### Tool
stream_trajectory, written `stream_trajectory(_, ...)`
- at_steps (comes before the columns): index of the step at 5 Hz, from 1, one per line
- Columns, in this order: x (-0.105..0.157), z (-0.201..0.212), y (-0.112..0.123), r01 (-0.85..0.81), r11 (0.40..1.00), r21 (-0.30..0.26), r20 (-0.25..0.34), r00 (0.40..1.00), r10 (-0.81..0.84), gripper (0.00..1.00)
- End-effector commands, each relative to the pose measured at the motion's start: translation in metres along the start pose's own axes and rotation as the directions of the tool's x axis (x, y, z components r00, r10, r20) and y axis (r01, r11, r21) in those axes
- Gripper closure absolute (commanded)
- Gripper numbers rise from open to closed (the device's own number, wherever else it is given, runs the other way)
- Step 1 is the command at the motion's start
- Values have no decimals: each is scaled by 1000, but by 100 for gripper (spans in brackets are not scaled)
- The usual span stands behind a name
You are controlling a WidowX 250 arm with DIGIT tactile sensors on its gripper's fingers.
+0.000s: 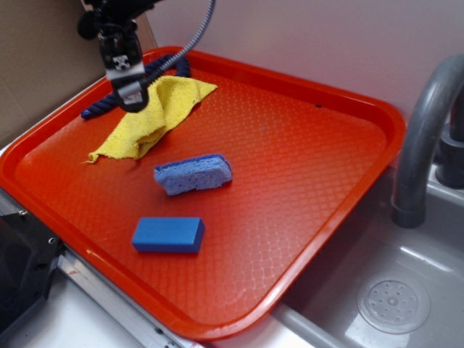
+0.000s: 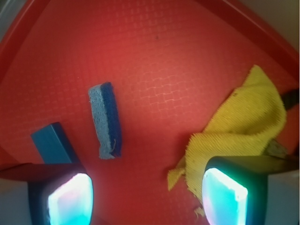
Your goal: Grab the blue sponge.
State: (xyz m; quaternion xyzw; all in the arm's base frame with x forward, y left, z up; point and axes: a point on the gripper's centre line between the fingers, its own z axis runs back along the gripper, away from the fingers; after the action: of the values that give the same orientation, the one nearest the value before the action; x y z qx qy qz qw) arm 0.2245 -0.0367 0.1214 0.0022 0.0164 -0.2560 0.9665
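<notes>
The blue sponge (image 1: 193,174) is pale periwinkle, porous and speckled. It lies near the middle of the orange tray (image 1: 304,130). In the wrist view the blue sponge (image 2: 106,121) stands on edge, ahead of the jaws and a little left. My gripper (image 1: 131,96) hangs above the tray's back left, over a yellow cloth, well apart from the sponge. In the wrist view my gripper (image 2: 147,199) is open, with bare tray floor between its two glowing pads.
A yellow cloth (image 1: 155,114) lies crumpled under the gripper, and a dark blue rope (image 1: 98,109) shows behind it. A smooth bright blue block (image 1: 168,235) sits near the tray's front edge. A grey faucet (image 1: 424,130) and a sink with a drain (image 1: 393,301) stand to the right.
</notes>
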Motion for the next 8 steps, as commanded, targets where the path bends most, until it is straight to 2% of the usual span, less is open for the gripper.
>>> stream_trajectory(1, 11, -29, -12, 63, 998, -12, -69, 996, -64, 0)
stream_trajectory(2, 11, -45, -16, 83, 997, -4, -112, 990, -83, 0)
stream_trajectory(3, 13, -58, -28, 130, 991, -19, -141, 981, -132, 0)
stream_trajectory(4, 10, -73, -40, 144, 989, 20, -208, 969, -137, 0)
stream_trajectory(5, 8, -82, -39, 149, 989, 7, -272, 952, -142, 0)
stream_trajectory(6, 7, -86, -39, 151, 987, 52, -302, 945, -129, 0)
stream_trajectory(7, 5, -87, -44, 149, 988, 45, -292, 948, -130, 100)
stream_trajectory(8, 4, -87, -46, 130, 990, 49, -289, 951, -111, 100)
